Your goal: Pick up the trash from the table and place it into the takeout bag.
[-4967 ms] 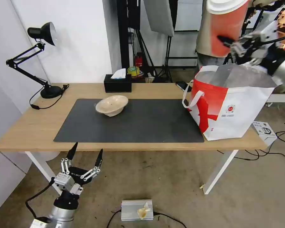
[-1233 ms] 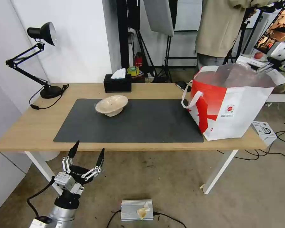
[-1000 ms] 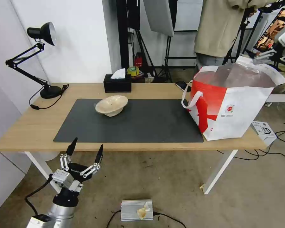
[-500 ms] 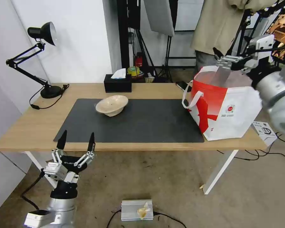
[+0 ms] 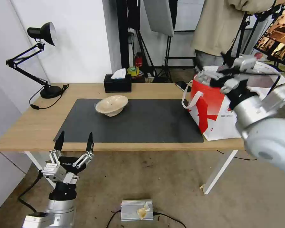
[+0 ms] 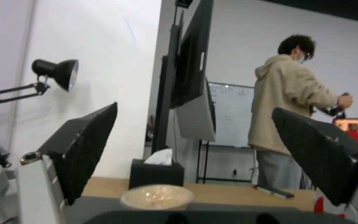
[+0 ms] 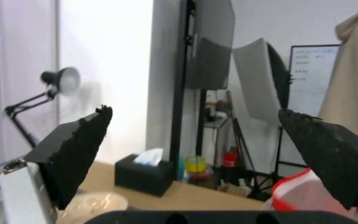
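The worktop (image 5: 28,126), a long light-wood top on white legs, carries a large dark grey mat (image 5: 133,123) across its middle. At its right end stands the takeout bag (image 5: 212,107), a white-and-red tote with a white strap handle and foil lining, upright and open at the top. The right arm sweeps in front of the bag, and the right end effector (image 5: 212,71) hangs above the bag's near rim with its fingers apart and nothing between them.

The one piece of trash on the worktop is the shallow beige bowl (image 5: 111,104), sitting tilted on the far left part of the mat, just in front of the black tissue box (image 5: 117,84). The left end effector (image 5: 74,142) waits above the worktop's height at its front edge, fingers spread wide and empty, pointing up toward the mat.

The step in hand looks like the turn to this last bowl. The next move probably calls for an end effector to come over the mat and close on the bowl's thin rim; because it sits tilted, it may rock or slide under contact.

A black desk lamp (image 5: 38,57) stands at the far left corner. Behind are white walls and black stands.
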Robot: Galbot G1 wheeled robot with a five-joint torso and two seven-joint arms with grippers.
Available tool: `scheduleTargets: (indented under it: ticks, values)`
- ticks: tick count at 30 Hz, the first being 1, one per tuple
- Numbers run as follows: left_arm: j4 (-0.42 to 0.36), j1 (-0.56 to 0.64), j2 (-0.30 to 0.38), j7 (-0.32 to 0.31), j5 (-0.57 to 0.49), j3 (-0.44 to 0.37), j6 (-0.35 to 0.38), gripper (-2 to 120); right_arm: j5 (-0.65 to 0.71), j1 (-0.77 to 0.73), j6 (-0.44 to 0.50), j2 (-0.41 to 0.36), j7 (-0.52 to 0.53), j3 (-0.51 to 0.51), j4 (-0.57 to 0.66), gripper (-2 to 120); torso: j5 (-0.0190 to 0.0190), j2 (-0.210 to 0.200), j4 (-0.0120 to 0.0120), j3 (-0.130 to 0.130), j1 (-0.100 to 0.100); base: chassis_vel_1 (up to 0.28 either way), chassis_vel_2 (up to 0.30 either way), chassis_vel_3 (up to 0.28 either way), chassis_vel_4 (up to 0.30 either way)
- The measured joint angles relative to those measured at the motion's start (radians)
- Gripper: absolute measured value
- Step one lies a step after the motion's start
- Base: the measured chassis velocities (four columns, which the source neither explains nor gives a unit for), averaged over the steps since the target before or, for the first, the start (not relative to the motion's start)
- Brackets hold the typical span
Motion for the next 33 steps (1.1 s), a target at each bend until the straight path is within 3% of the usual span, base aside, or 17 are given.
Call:
scheduleTargets:
  ticks: [9, 13, 22, 33]
  values:
    - [0.003, -0.007, 0.028, 0.006, 0.003, 0.020, 0.008, 100, -0.254, -0.284, 0.024, 0.129, -0.072, 0.065, 0.017, 100, 0.0000, 0.000, 0.0000, 0.000, 0.000, 0.000, 0.000, 0.000, 0.000]
    - [0.002, -0.007, 0.047, 0.008, 0.009, 0.024, 0.019, 100, -0.384, -0.482, 0.029, 0.187, -0.122, 0.110, 0.040, 100, 0.0000, 0.000, -0.0001, 0.000, 0.000, 0.000, 0.000, 0.000, 0.000]
    - [-0.006, -0.018, 0.083, 0.008, 0.005, 0.017, 0.046, 100, -0.525, -0.696, -0.077, 0.274, -0.165, 0.179, 0.082, 100, -0.0001, 0.000, 0.0000, 0.000, 0.000, 0.000, 0.000, 0.000, 0.000]
    - [-0.006, -0.029, 0.075, 0.025, 0.018, 0.028, 0.075, 100, -0.658, -0.833, -0.092, 0.441, -0.178, 0.206, 0.097, 100, -0.0002, 0.000, 0.0001, 0.000, 0.000, 0.000, 0.000, 0.000, 0.000]
